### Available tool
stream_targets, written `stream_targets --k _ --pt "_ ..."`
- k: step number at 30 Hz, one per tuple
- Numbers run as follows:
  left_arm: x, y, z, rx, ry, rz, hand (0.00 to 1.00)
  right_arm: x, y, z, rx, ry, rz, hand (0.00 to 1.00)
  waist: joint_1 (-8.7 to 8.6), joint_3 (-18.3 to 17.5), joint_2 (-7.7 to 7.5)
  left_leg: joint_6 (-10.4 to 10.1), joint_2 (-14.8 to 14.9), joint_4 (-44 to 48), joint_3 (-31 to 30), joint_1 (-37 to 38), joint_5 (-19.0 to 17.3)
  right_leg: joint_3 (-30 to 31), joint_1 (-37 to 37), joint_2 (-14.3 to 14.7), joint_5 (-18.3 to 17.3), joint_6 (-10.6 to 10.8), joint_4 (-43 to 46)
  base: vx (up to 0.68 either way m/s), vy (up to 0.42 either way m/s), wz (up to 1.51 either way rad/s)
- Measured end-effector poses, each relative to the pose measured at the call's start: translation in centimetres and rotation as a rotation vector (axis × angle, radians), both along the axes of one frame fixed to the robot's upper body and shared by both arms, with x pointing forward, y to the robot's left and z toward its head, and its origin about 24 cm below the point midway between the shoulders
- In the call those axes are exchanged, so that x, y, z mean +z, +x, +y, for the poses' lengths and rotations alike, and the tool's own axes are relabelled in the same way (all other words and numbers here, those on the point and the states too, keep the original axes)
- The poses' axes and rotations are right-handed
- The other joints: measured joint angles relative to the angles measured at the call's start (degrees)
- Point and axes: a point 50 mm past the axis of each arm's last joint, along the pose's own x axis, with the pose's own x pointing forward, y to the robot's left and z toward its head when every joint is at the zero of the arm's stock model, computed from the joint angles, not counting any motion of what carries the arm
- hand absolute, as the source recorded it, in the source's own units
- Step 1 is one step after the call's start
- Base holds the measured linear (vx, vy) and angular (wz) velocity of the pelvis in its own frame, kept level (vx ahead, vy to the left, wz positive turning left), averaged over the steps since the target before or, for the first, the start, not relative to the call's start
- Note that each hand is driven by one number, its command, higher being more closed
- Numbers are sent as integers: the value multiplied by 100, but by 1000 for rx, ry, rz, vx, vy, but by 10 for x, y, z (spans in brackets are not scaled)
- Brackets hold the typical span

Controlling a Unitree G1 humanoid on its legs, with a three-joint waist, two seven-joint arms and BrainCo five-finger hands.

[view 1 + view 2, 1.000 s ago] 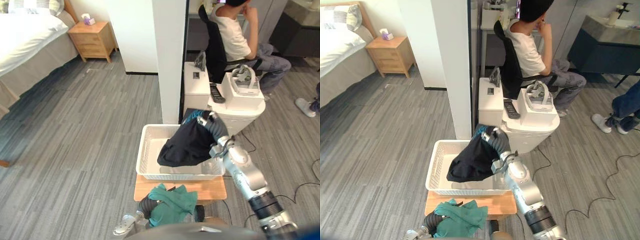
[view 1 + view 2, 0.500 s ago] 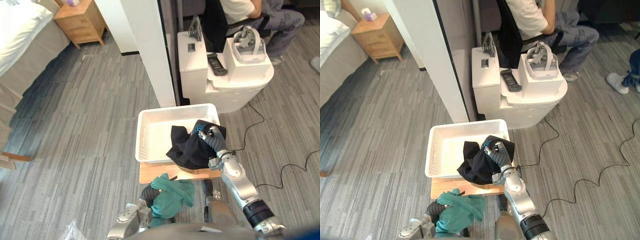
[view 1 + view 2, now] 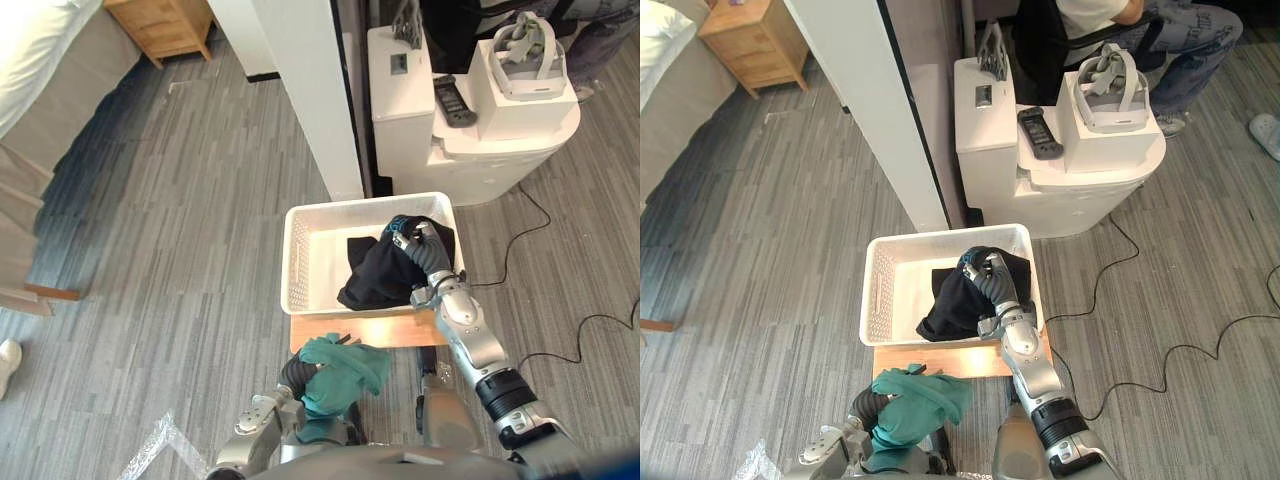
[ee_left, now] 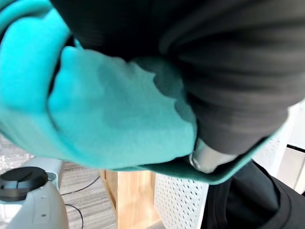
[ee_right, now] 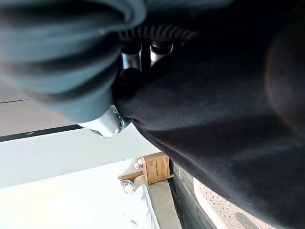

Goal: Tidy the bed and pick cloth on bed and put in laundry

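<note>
A black cloth [image 3: 375, 275] lies bunched in the right half of the white laundry basket [image 3: 300, 262]. My right hand [image 3: 428, 256] is down in the basket, its fingers [image 5: 159, 47] curled in the black cloth [image 5: 214, 119]. Close in front of the basket, my left hand [image 3: 297, 373] holds a teal cloth [image 3: 345, 368], which drapes over the hand. In the left wrist view the teal cloth [image 4: 105, 109] wraps round a finger [image 4: 205, 160], with the basket's perforated wall [image 4: 178, 200] just beyond.
The basket rests on a low wooden stand [image 3: 335, 330]. A white pillar [image 3: 310, 90] rises behind it. To the right stands a white round unit [image 3: 490, 130] with a headset [image 3: 525, 45] and a remote [image 3: 452, 100]. A bed [image 3: 40, 70] lies far left, and a nightstand [image 3: 750, 40] stands near it.
The camera has tipped downward. My right hand has lowered the black cloth from above the basket into its right half. The left hand keeps the teal cloth in the same place.
</note>
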Motion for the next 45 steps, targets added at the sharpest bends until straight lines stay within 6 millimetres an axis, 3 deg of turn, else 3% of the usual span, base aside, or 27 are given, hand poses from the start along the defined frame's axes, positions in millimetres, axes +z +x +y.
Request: stream_targets --k 4,8,21,26,29,31,35,37,38,40,43,44,45 --pt "0 2 0 16 17 6 100 -3 2 6 2 -6 39 0 22 68 -101 4 25 -22 -87 -33 -10 -61 12 -8 85 37 -128 -45 -32 7" --pt "1 4 0 18 20 0 100 -21 -1 10 -10 -53 117 0 88 74 -111 14 62 13 -129 -119 -42 -156 17 -41 94 24 -130 -25 -17 8" --pt "13 14 -4 17 12 -51 100 -18 0 1 -123 -224 25 0 180 69 -177 -18 140 -24 -249 38 -100 -319 241 8 47 3 -132 39 11 7" --pt "15 15 -4 -6 34 -58 100 -15 1 -3 -138 -274 2 0 296 -7 -337 -15 149 -28 -266 192 -151 -341 411 17 -9 30 -141 4 3 3" --pt "12 9 1 -4 50 -38 100 -15 -5 -13 -187 -278 8 0 314 -193 -550 -6 157 -25 -349 242 -187 -431 508 26 -56 39 -147 -1 -9 14" --pt "10 4 3 -1 54 -26 100 -18 -8 -19 -214 -278 23 0 313 -251 -610 -7 165 -25 -362 295 -209 -456 564 27 -70 41 -149 13 5 7" --pt "11 1 7 22 56 -31 100 -36 -22 -50 -354 -263 142 0 304 -493 -660 -2 168 -33 -345 378 -267 -459 637 19 -106 74 -150 26 19 -1" --pt "26 9 12 56 43 -108 100 -48 -32 -72 -442 -265 219 0 288 -504 -659 0 161 -33 -326 390 -277 -458 645 19 -106 74 -150 0 0 0" --pt "44 21 17 83 42 -203 100 -60 -46 -91 -524 -258 298 0 277 -511 -649 0 161 -34 -324 394 -277 -457 645 16 -106 74 -149 0 0 0" --pt "58 28 19 92 53 -278 100 -71 -58 -101 -567 -265 356 0 248 -525 -639 -1 165 -33 -320 396 -277 -456 645 10 -105 73 -149 0 0 0" --pt "86 41 29 141 64 -407 100 -108 -99 -124 -657 -300 577 0 109 -684 -603 -15 181 -33 -272 422 -287 -453 647 23 -105 73 -148 -10 -15 -10" --pt "98 45 36 168 76 -459 100 -129 -124 -135 -702 -306 703 0 73 -756 -587 -24 186 -33 -215 490 -295 -400 679 39 -105 73 -149 -18 -17 -16" --pt "102 47 39 177 81 -478 100 -136 -133 -139 -716 -305 749 0 57 -781 -582 -23 187 -32 -211 503 -299 -391 694 42 -105 73 -149 -38 -22 -9"
